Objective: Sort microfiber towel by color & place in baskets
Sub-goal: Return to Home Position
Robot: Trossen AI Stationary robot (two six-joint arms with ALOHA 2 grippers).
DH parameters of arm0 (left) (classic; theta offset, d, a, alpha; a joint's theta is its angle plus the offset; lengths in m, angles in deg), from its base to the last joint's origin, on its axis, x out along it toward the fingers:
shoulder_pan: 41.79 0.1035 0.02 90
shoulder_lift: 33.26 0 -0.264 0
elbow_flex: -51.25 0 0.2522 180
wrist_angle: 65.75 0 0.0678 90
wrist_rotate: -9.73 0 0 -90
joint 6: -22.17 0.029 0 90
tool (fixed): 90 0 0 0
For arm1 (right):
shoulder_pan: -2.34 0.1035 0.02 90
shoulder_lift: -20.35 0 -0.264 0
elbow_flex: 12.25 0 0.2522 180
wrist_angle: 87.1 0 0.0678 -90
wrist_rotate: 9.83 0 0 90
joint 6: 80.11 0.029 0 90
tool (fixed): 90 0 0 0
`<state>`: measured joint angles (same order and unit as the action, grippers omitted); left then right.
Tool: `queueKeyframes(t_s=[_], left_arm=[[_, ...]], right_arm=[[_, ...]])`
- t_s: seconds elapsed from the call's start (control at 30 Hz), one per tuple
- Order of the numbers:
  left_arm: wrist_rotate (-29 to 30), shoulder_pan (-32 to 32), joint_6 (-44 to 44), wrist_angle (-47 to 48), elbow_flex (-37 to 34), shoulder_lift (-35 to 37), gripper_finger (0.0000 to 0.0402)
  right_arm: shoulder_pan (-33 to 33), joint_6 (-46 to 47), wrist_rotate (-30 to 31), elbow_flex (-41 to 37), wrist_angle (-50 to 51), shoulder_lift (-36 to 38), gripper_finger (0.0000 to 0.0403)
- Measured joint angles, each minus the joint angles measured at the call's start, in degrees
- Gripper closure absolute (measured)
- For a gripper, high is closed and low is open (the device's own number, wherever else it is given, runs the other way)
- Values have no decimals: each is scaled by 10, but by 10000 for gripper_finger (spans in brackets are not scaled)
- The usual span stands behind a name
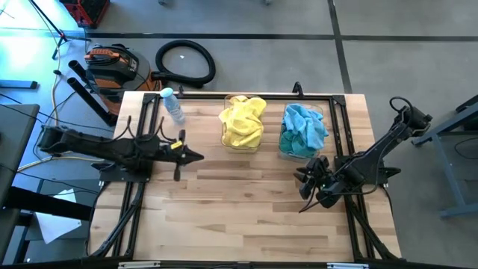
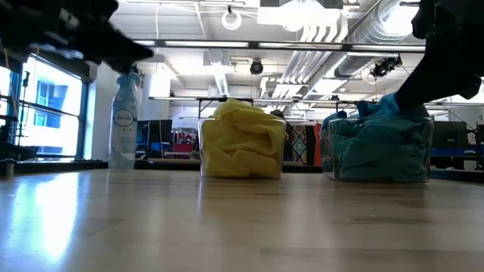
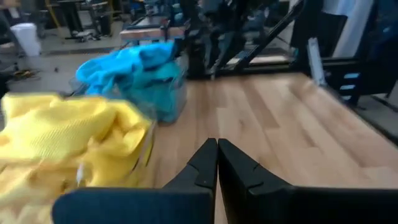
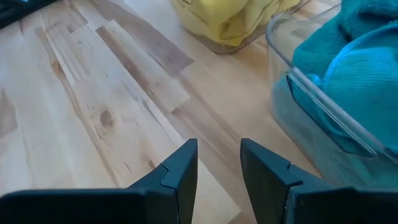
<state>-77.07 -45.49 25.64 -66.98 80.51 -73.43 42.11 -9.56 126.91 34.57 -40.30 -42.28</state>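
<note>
Pretty much done I'd say: yellow towels [image 1: 243, 122] fill the left basket [image 2: 281, 162], blue towels [image 1: 305, 128] the right basket [image 4: 311, 93], upper middle overhead. Left gripper [image 3: 217, 146] pinched together, right gripper [image 4: 219, 149] slightly apart, both empty.

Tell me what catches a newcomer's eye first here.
The yellow towels heaped in the left basket and the teal-blue towels in the right basket stand out, side by side far back on the table. The left hand, shut, and the right hand, open, hang empty nearby.
</note>
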Motion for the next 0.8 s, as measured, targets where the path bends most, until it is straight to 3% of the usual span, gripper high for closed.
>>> queueKeyframes(t_s=[0.23, 0.43, 0.8], left_arm=[[-45, 57, -21, -25, -100, 110, 401], [-51, 61, -44, -25, -148, 187, 401], [-40, 46, -21, 26, -148, 276, 401]], right_arm=[[0, 1, 8, 0, -1, 0, 284], [0, 1, 7, 0, -1, 0, 284], [0, 1, 7, 0, -3, 0, 284]])
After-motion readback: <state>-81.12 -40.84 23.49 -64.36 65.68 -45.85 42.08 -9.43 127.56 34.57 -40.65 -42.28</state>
